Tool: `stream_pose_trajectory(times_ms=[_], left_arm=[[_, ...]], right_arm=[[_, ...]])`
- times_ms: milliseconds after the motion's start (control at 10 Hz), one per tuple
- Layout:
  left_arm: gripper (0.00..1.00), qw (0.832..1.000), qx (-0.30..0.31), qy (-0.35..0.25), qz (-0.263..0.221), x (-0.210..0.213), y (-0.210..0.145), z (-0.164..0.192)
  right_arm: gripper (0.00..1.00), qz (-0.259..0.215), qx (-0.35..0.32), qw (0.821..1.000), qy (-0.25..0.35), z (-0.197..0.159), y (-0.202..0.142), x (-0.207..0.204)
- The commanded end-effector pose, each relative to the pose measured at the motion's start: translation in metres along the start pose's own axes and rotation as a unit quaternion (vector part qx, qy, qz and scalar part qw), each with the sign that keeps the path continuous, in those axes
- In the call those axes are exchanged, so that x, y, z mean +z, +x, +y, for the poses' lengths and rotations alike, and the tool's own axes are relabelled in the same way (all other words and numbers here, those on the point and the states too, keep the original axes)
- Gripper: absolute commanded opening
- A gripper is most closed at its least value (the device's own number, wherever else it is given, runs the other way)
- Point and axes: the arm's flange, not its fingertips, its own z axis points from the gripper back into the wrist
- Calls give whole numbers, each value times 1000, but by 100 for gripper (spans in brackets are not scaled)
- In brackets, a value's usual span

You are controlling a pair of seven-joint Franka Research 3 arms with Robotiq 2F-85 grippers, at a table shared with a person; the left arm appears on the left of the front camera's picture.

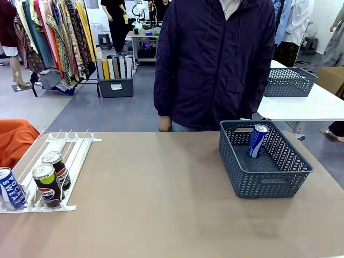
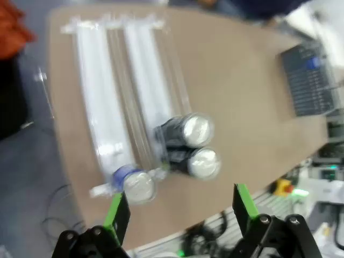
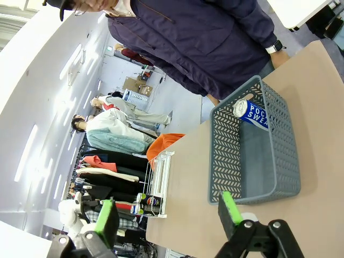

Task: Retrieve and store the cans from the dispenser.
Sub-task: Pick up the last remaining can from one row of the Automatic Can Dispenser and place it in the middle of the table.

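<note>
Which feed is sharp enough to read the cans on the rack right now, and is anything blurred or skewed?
Front view: sharp and evenly lit, labels readable on the cans in the dispenser. Left wrist view: blurred throughout, the can tops glare white, labels unreadable. Right wrist view: sharp but rolled sideways with wide-angle bending; the basket is clear.

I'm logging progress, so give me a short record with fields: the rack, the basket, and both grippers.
dispenser: flat white wire-rail rack, table's left
on it: slim blue-and-white Pocari Sweat can; dark Pepsi can with yellow-green band; second Pepsi can behind
basket: dark grey lattice plastic basket, table's right
in it: one blue Pocari can, leaning
left gripper: open, above the rack's cans
right gripper: open, empty
</note>
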Motion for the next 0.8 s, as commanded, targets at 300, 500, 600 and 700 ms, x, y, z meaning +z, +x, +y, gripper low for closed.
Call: stream_pose_trajectory(times_ms=[300, 500, 600, 700], left_arm=[[100, 976, 12, 201, 84, -49, -34, -57], [100, 973, -16, 207, 97, -42, -34, -59], [100, 973, -16, 207, 97, -42, -34, -59], [100, 973, -16, 207, 97, -42, -34, -59]], right_arm=[[100, -9, 13, 1000, 13, 2, 3, -1], [100, -9, 13, 1000, 13, 2, 3, -1], [100, -9, 13, 1000, 13, 2, 3, -1], [100, -9, 13, 1000, 13, 2, 3, -1]])
